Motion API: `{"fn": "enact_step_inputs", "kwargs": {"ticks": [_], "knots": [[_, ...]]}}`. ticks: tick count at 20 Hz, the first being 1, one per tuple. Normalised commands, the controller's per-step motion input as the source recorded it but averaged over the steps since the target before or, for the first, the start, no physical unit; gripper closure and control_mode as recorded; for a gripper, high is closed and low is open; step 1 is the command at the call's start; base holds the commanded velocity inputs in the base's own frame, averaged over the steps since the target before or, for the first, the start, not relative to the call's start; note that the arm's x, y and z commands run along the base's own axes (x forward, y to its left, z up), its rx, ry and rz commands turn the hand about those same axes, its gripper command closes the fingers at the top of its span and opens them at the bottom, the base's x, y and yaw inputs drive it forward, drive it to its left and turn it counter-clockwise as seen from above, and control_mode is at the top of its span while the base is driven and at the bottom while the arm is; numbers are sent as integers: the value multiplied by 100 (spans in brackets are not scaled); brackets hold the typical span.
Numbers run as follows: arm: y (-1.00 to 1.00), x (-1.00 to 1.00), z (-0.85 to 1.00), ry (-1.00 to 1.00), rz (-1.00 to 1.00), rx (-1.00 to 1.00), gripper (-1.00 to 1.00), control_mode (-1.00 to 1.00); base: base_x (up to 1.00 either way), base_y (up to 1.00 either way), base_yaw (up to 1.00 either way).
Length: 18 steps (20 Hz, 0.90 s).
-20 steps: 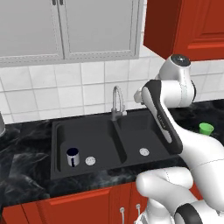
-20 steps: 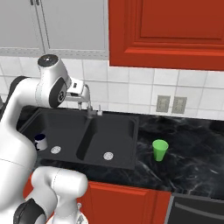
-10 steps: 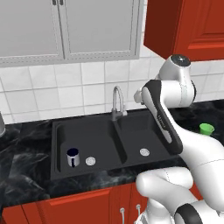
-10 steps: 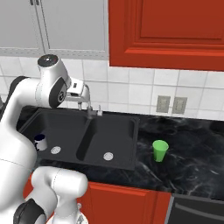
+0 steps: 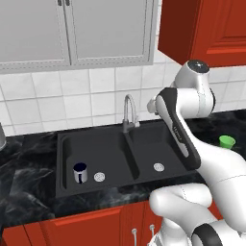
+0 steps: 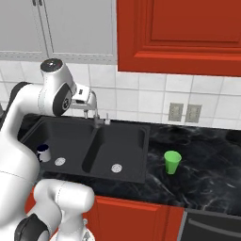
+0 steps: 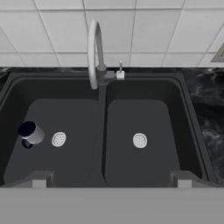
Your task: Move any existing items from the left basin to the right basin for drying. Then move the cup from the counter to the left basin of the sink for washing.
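Our end effector (image 7: 111, 181) is wide open and empty, high above the sink (image 7: 103, 87), with the mug (image 7: 29, 133) down to its left.

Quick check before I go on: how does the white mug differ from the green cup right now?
The mug is white with a dark blue inside; the cup is bright green all over. The mug stands in the left basin beside its drain; the cup stands on the counter, right of the sink. Both stand upright, and nothing holds either.

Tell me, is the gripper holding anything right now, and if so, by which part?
Nothing is held. The gripper is open above the sink, and the white mug sits untouched in the left basin.
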Motion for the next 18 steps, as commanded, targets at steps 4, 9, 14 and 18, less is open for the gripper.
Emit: {"fn": "enact_step_inputs", "kwargs": {"ticks": [4,9,14,18], "knots": [[0,0,0,0,0,0,-100,-100,0,0,0],[0,-11,-10,2,0,0,-100,-100,0,0,0],[3,-3,-36,18,0,-1,-100,-100,0,0,0],[9,0,-38,20,0,-3,-100,-100,0,0,0]]}}
